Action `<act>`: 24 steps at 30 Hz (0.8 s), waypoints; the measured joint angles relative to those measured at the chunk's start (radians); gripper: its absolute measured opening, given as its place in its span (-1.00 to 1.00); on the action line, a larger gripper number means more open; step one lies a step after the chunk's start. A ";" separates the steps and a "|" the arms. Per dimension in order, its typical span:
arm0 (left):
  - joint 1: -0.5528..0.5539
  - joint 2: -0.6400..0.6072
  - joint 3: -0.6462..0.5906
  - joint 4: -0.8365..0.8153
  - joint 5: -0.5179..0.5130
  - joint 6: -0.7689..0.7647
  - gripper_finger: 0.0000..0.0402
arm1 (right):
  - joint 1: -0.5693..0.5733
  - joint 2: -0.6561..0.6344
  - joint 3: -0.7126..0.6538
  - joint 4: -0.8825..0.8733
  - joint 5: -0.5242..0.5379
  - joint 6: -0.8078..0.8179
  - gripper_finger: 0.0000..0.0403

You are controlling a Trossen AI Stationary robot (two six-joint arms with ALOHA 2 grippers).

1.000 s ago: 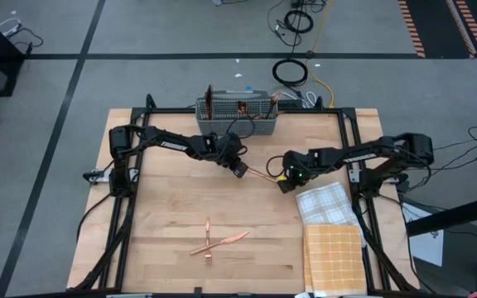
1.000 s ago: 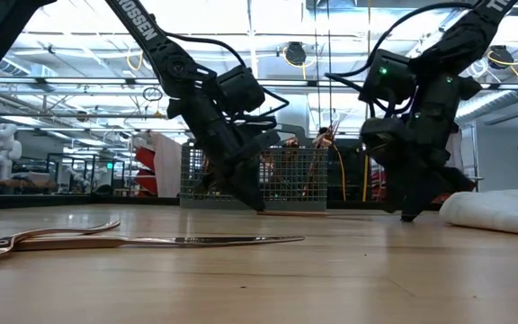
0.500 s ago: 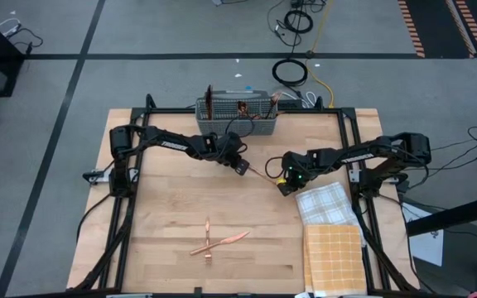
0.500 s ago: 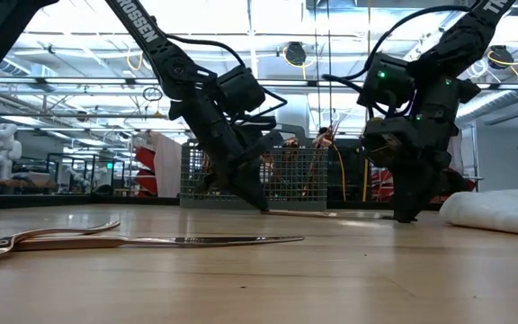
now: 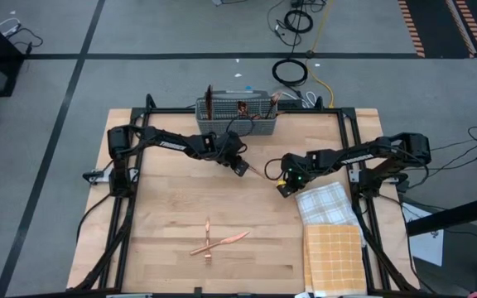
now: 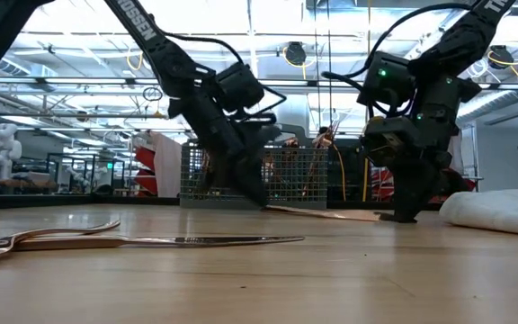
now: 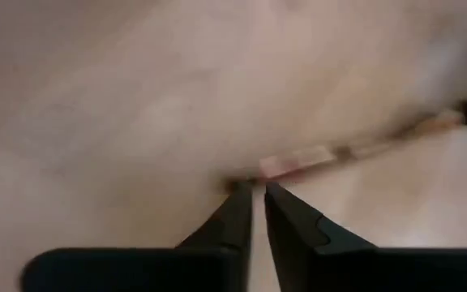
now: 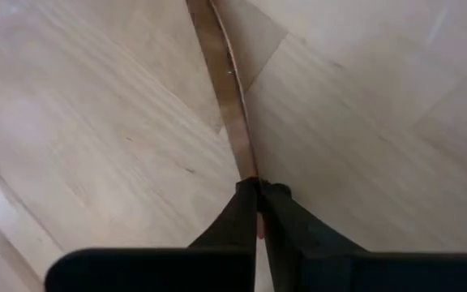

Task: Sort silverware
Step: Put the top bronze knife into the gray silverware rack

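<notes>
Knife (image 5: 261, 174) is lying mid-table between both arms, right gripper (image 5: 281, 187) pinching one end, left gripper (image 5: 241, 168) just parting at the other. Thin, stiff, light, probably slippery; gripping across its flat handle seems safest.

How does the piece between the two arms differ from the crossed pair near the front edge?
The single piece lies mid-table, one end pinched in the right end effector, the left end effector at the other; the crossed pair lies free, touched by nothing. It is alone; they overlap. All are copper-coloured.
</notes>
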 joint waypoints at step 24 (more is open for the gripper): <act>-0.001 -0.227 0.003 -0.037 0.035 0.321 -0.57 | 0.103 0.004 0.219 -0.264 0.269 -0.151 -1.00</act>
